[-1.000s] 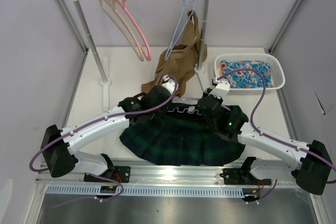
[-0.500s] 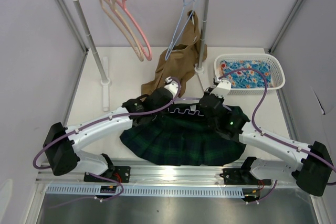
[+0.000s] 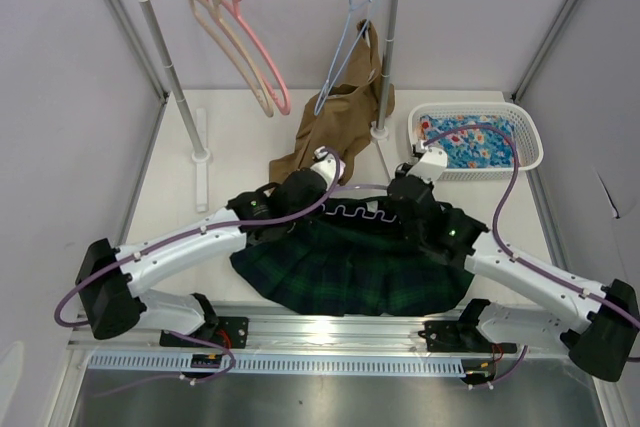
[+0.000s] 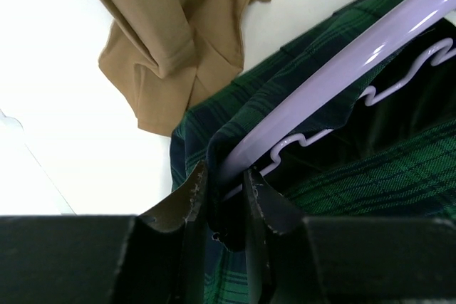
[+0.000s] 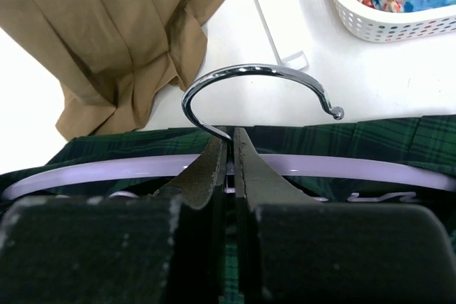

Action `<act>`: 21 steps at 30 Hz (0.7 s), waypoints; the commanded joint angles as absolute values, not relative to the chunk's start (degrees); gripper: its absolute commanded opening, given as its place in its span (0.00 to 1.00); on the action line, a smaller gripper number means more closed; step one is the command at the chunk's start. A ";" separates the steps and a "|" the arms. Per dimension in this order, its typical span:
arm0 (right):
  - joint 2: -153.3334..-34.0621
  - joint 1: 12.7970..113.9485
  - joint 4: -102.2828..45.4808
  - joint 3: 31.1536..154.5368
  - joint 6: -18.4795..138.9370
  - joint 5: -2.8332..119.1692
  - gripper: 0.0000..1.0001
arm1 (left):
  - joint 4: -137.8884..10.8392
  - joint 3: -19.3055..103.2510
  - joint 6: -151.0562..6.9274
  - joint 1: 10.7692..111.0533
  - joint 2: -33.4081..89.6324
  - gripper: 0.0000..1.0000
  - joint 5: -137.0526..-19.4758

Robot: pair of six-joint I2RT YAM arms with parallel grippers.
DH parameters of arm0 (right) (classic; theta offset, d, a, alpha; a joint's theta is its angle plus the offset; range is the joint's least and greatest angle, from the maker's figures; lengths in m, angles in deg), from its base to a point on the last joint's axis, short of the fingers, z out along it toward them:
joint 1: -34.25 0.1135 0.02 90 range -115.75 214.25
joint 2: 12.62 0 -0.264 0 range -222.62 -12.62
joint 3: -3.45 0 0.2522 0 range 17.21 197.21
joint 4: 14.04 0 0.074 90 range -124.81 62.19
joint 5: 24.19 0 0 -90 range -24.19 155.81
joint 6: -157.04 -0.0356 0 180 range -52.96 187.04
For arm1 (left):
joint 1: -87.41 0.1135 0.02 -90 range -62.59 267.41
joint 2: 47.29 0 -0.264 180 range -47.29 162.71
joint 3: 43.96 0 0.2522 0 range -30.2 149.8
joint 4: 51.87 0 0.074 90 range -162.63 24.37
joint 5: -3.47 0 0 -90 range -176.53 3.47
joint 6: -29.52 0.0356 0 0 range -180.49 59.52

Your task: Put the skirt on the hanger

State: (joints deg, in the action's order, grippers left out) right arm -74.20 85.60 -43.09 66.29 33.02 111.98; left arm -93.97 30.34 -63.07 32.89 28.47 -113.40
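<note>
White basket (image 3: pixel 475 173) rear R, floral cloth (image 3: pixel 465 147) inside

- From above I see only a wavy stretch and part of the smooth upper bar of the hanger (image 3: pixel 352 212); the rest is covered.
- Right wrist view crops the basket (image 5: pixel 381 30) at top.

Matt woven plaid cloth, pleated, for the skirt (image 3: pixel 350 272). Smooth glossy lavender plastic for the hanger (image 4: pixel 335 69), with a polished, mirror-bright metal hook (image 5: pixel 256 69). Soft matt tan garment (image 5: pixel 107 40), creased. White plastic lattice basket (image 3: pixel 478 173), printed cloth (image 3: pixel 470 147) inside. Matt black fingers (image 4: pixel 187 201) on the left gripper (image 4: pixel 219 176), scuffed pale at the tips.
</note>
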 commanded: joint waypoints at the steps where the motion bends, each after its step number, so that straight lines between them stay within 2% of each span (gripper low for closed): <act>1: -71.07 84.52 -43.88 72.23 31.88 112.13 0.07 | -91.90 32.38 -63.39 32.83 24.34 0.00 -116.23; 2: -70.63 83.82 -44.93 72.75 32.24 111.87 0.15 | -92.34 32.47 -63.30 32.83 24.08 0.00 -116.32; 5: -69.66 82.50 -47.92 74.86 32.77 111.86 0.29 | -92.35 32.03 -63.12 32.92 22.85 0.00 -116.06; 12: -66.76 78.82 -54.78 77.06 32.68 111.78 0.50 | -92.52 30.71 -62.77 33.18 20.56 0.00 -116.06; 17: -65.71 73.54 -64.26 78.56 31.54 111.08 0.47 | -92.44 29.83 -62.94 33.53 19.42 0.00 -115.97; 19: -64.22 68.91 -64.81 76.55 32.06 106.09 0.45 | -92.79 29.83 -63.12 33.71 19.06 0.00 -115.71; 21: -63.25 65.38 -64.19 73.31 32.41 99.16 0.39 | -92.52 29.40 -63.03 33.71 18.71 0.00 -115.44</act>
State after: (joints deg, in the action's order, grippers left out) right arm -65.54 69.93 -60.80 75.73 32.45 107.26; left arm -95.78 29.40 -62.90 33.26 21.87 -114.82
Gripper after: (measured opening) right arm 0.413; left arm 0.210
